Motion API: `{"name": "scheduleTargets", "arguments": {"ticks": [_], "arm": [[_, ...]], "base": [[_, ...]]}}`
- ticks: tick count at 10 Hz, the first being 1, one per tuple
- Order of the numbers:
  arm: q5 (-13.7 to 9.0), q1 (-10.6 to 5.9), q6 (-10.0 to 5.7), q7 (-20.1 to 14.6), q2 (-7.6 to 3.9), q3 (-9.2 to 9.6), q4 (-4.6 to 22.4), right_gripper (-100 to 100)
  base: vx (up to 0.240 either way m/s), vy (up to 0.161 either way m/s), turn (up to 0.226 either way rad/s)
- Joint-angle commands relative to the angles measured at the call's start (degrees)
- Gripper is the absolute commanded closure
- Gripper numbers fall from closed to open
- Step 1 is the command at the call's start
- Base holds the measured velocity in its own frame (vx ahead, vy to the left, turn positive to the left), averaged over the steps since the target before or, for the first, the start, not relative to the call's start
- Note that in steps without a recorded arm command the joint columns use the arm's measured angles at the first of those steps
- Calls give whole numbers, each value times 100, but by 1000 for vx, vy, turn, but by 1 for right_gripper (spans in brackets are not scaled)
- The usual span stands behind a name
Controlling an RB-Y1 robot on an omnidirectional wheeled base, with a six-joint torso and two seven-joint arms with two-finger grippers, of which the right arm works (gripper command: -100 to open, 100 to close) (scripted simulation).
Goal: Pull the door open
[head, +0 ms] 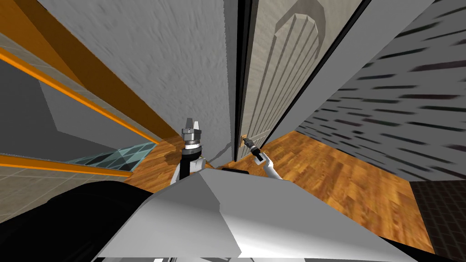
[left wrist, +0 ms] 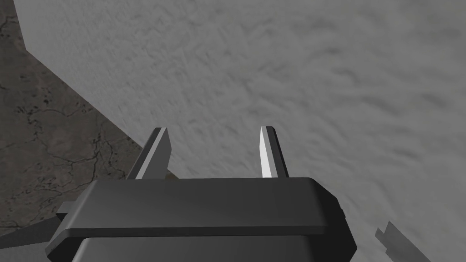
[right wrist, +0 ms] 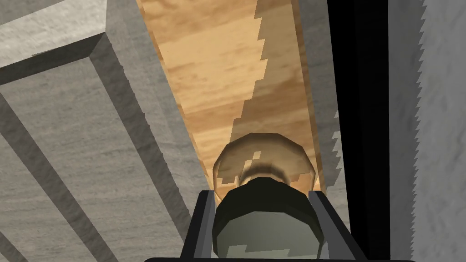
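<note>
Right wrist view: our right gripper, fingers clamped on the dark round knob of the grey panelled door, pull seemingly pending; left gripper fingers wide.

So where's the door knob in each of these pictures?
Head view: knob near the middle, at the door's edge, at the tip of the right end effector.
Left wrist view: the open left end effector faces a grey wall.
Right wrist view: dark knob pinched between the fingers.
Shared landmark: the pale panelled door.
</note>
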Motion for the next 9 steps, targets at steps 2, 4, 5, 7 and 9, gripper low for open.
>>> {"name": "scheduleTargets", "arguments": {"ticks": [2,4,5,7,9], "arm": [[-238,36,-7,-443,8,67,4,100],[-356,41,3,-675,-9,72,-2,100],[-475,45,13,-828,-26,78,-7,100],[-593,50,23,-1084,-42,83,-12,100],[-711,54,33,-1289,-59,89,-18,100]], "base": [[-71,-42,81],[-41,-25,43],[-61,-39,121],[-49,-30,54],[-61,-24,75]]}}
